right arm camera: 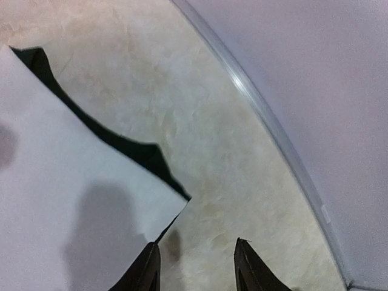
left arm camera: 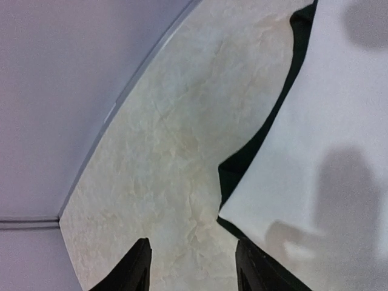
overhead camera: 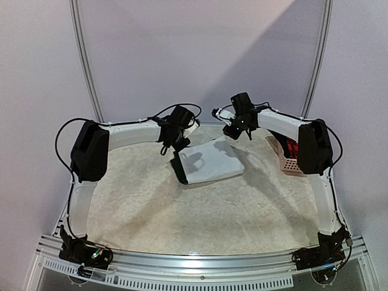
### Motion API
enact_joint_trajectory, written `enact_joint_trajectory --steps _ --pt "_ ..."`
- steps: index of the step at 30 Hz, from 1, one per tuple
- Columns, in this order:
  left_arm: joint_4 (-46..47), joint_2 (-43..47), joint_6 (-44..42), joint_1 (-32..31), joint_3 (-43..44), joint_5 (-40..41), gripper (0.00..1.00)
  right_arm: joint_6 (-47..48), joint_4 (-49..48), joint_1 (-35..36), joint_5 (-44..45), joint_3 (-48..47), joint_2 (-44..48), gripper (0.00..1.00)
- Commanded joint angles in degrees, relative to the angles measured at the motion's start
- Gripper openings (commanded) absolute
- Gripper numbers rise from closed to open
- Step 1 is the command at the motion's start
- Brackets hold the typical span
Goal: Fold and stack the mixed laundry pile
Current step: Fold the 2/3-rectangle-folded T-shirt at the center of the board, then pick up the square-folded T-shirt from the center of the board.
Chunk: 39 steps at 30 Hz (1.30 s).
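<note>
On the left, the left end effector (left arm camera: 191, 242) hangs released over the cream, mottled worktop (overhead camera: 182, 212), its two black fingers (left arm camera: 138, 267) parted with nothing between them, just beside the far-left corner of the laundry. The folded white rectangular cloth (overhead camera: 212, 160) lies flat at the far middle of the worktop, on top of a dark green-black garment (overhead camera: 179, 171) whose edge sticks out along its left side. To the right of it, the right end effector (right arm camera: 196, 242) hovers released too, empty, its fingers straddling bare worktop next to the cloth's corner. Further right, near the edge, sits a small pink perforated plastic basket (overhead camera: 285, 162).
</note>
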State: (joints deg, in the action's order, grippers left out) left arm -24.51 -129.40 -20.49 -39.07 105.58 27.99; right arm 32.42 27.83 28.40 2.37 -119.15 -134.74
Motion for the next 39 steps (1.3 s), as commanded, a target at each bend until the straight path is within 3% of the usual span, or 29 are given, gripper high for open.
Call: enact_joint_trajectory --steps 1,6,8,12,16,23,28,39 --pt "0.88 7.06 8.75 -0.57 -7.21 2.95 0.51 -6.9 1.65 -0.44 -1.57 8.51 3.9 0.44" --pt "3.04 18.26 26.48 -0.25 -20.51 -2.9 0.65 -10.68 2.74 -0.5 -10.47 22.54 15.44 0.45" --pt "5.73 21.37 34.22 0.62 -25.73 -9.06 0.68 -11.43 3.88 -0.46 -12.29 25.76 17.25 0.45" --pt "17.91 26.15 52.94 5.31 -37.6 -23.43 0.71 -11.12 3.95 -0.48 -12.42 29.63 18.0 0.45" --pt "30.03 23.1 67.35 9.51 -43.42 -34.6 0.75 -10.88 3.52 -0.45 -12.15 29.89 15.54 0.45" --pt "42.42 16.39 79.07 11.52 -45.67 -41.48 0.77 -11.33 5.13 -0.59 -13.07 26.56 11.37 0.44" --pt "46.3 11.41 85.94 11.28 -45.26 -44.89 0.81 -11.54 6.5 -0.61 -14.3 25.26 9.8 0.43" --pt "28.92 8.3 83.18 8.61 -36.82 -44.3 0.81 -12.12 7.87 -0.7 -15.0 23.53 8.01 0.43"
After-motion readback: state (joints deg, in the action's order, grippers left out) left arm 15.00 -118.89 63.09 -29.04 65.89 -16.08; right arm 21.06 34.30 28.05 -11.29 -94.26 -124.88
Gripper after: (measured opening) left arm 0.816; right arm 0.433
